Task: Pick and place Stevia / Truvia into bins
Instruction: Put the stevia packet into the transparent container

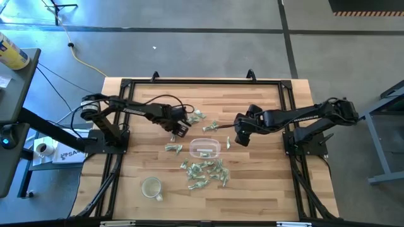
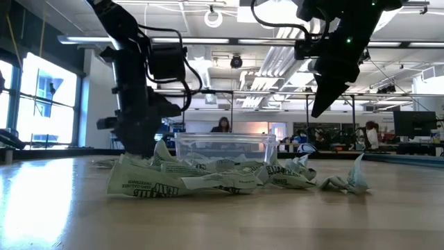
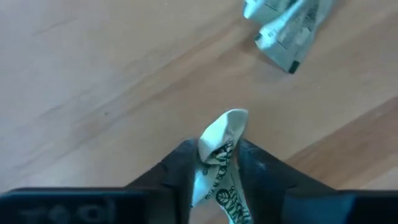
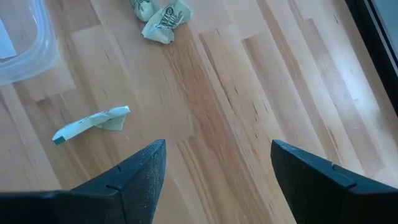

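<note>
Green-and-white Stevia sachets lie scattered on the wooden table: a heap at the near side of the clear tub, a few beyond it and one to its left. My left gripper is low over the table, left of the tub, and shut on one crumpled sachet. My right gripper hangs open above the table to the right of the tub, with a single flat sachet lying on the wood ahead of its fingers. My left gripper pinches the crumpled sachet between its two fingers, coming at it steeply from above. The fingers close on the sachet's middle, and its crumpled end sticks out past the fingertips. Whether it still touches the table cannot be told.
A round clear cup stands near the table's front left. A black frame runs round the table top. Another sachet lies on the wood just beyond my left gripper. Bare wood lies to the right of my right gripper.
</note>
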